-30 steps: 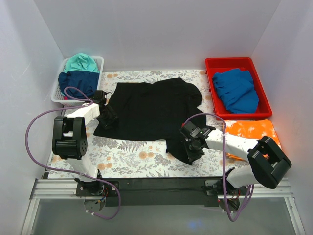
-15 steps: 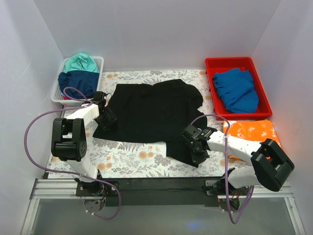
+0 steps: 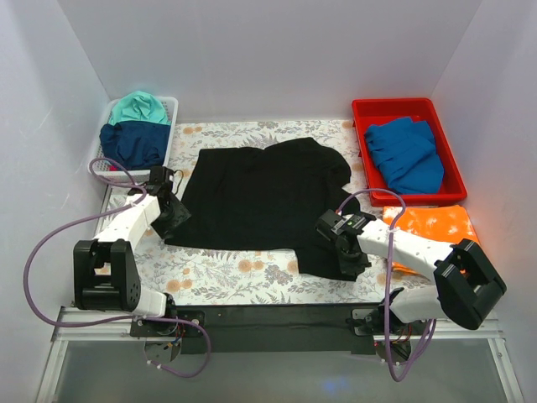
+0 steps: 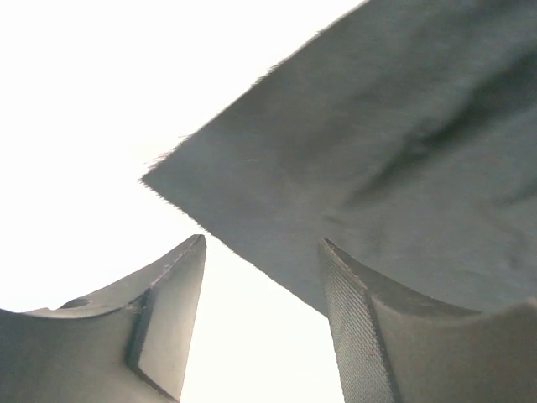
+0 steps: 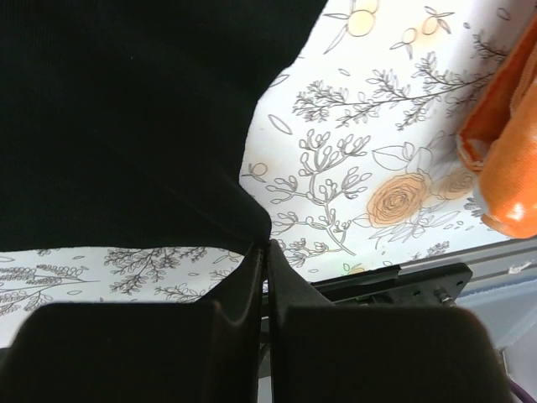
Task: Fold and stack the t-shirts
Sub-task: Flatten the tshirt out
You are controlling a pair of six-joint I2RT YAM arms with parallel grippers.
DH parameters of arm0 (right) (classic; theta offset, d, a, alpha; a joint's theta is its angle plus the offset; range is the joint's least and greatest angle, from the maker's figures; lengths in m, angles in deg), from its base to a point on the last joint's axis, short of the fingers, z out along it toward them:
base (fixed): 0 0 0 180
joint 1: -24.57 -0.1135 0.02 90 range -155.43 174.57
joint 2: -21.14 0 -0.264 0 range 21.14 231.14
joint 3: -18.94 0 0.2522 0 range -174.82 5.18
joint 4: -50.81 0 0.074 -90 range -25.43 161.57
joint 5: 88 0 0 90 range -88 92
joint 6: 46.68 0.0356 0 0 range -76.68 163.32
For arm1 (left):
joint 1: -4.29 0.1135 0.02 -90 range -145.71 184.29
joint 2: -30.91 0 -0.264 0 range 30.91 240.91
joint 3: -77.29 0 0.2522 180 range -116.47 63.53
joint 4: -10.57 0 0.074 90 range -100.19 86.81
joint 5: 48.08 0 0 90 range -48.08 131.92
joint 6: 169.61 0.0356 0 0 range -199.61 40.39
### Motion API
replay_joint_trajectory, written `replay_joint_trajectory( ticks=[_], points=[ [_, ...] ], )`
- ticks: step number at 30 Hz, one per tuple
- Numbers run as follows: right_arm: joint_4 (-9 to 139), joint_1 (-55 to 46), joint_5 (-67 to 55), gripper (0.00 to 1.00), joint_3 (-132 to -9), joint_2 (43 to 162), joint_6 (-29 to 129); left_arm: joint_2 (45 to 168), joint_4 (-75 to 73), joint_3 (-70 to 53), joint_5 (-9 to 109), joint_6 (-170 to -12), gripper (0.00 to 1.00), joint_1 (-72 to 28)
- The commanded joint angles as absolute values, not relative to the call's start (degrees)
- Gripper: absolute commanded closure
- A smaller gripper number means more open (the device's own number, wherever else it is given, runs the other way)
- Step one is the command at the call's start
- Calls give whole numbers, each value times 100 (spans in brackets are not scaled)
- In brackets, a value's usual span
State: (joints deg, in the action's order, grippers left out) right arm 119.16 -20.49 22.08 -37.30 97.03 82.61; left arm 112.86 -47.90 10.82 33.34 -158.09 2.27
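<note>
A large black t-shirt [image 3: 260, 197] lies spread across the middle of a flower-printed table cloth [image 3: 235, 269]. The right gripper [image 5: 262, 245] is clenched on the shirt's near right edge. The left gripper [image 4: 260, 243] sits at its near left corner, fingers parted, gripping nothing.

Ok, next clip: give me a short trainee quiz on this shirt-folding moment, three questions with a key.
1. True or false: the right gripper is shut on the black t-shirt.
2. The red bin holds: A) an orange shirt, B) a blue shirt, C) a teal shirt.
3. In the left wrist view, is the left gripper open or shut?
Key: 1 true; 2 B; 3 open.
</note>
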Motion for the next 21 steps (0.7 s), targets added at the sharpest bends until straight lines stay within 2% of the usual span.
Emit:
replay_joint_trajectory(
  ticks=[1, 8, 17, 21],
  points=[
    [12241, -1991, 2477, 99, -3955, 9751, 8419, 10879, -5162, 1255, 2795, -16020, 45, 306],
    [12205, -1982, 2485, 99, -3955, 9725, 8366, 11141, -5144, 1308, 3181, -15985, 44, 754],
    [12082, -1964, 2441, 99, -3973, 9725, 8340, 11501, -5030, 1361, 3208, -16108, 44, 825],
    [12056, -1964, 2450, 99, -3964, 9699, 8349, 11669, -4977, 1405, 3068, -16222, 49, 834]
  ],
)
